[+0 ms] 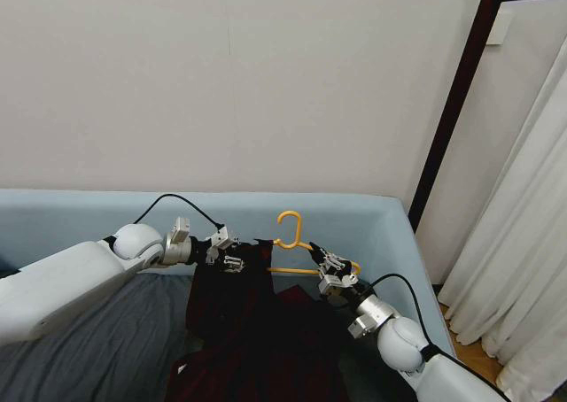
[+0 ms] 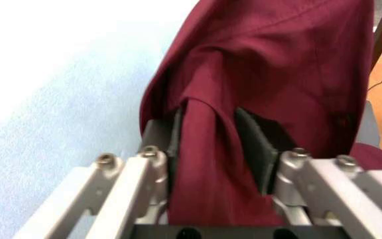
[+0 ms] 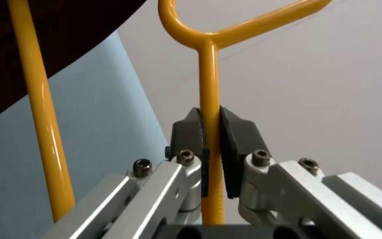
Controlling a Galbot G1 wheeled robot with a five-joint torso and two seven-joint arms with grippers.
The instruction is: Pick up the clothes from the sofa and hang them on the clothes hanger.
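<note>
Mid-hanging: left hand [image 1: 232,251] closes on the maroon garment [image 1: 257,331], right hand [image 1: 332,269] beside it clamps the yellow hanger [image 1: 289,229]. Next, probably, cloth slides over the hanger's shoulder.

Light-blue sofa [image 1: 89,216], grey seat [image 1: 106,331]; dark red garment [image 1: 266,349] hem pooled on seat.

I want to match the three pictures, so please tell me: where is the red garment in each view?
Head view: the garment hangs at the left gripper, low in the middle.
Left wrist view: the garment, between the jaws of the left gripper, rises ahead.
Right wrist view: its dark edge lies beyond the hanger held by the right gripper.
Shared landmark: the light blue sofa back.
</note>
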